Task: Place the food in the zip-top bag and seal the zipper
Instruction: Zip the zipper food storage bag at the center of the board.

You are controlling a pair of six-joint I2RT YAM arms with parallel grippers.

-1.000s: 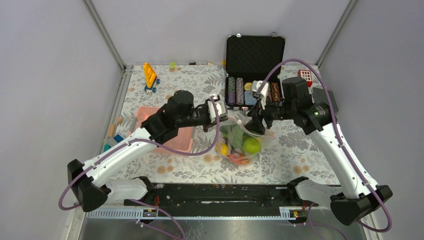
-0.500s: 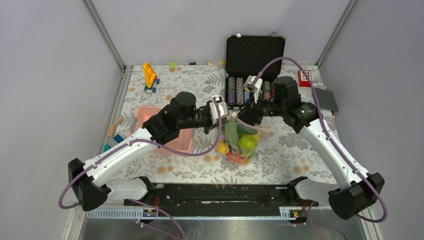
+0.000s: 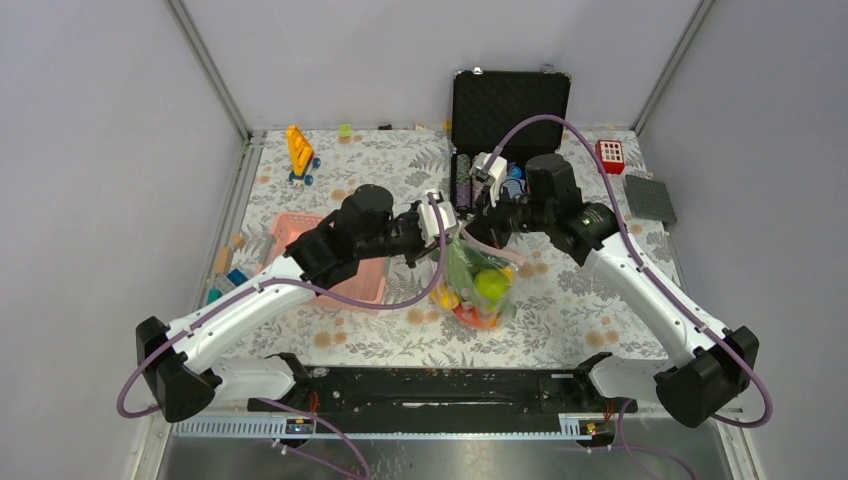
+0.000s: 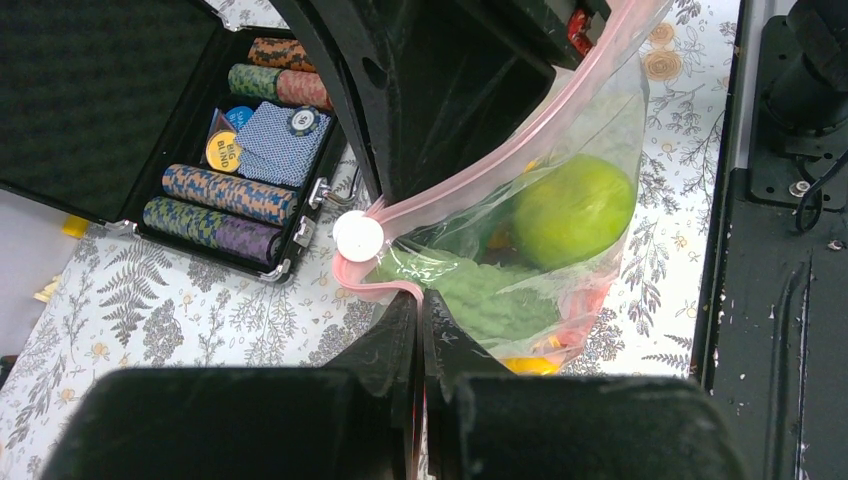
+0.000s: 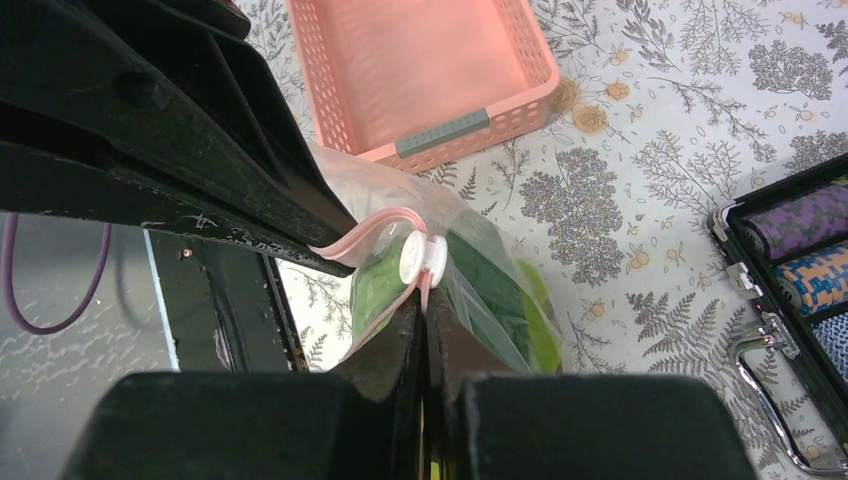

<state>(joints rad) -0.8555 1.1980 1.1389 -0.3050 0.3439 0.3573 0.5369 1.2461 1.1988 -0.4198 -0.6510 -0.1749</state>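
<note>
The clear zip-top bag (image 3: pixel 478 288) hangs between my two grippers over the floral table, and the food shows through it. A round green fruit (image 4: pixel 575 210), a green leafy piece (image 4: pixel 480 300) and a yellow piece (image 4: pixel 530 365) lie inside. The pink zipper (image 4: pixel 500 140) runs along the bag's mouth with a white slider (image 4: pixel 358 237) on it. My left gripper (image 4: pixel 420 300) is shut on the zipper's end just past the slider. My right gripper (image 5: pixel 423 300) is shut on the zipper right beside the slider (image 5: pixel 422 258), close to the left one (image 3: pixel 447 222).
A pink latticed basket (image 5: pixel 420 70) sits left of the bag, partly under my left arm. An open black case (image 3: pixel 510 105) of poker chips stands at the back. A yellow toy (image 3: pixel 300 150), a red block (image 3: pixel 610 155) and a grey plate (image 3: pixel 650 198) lie further off.
My right gripper has moved left along the bag's mouth towards the left gripper and has shut on the zipper. The bag has drawn narrower between them. The left gripper has stayed shut.
</note>
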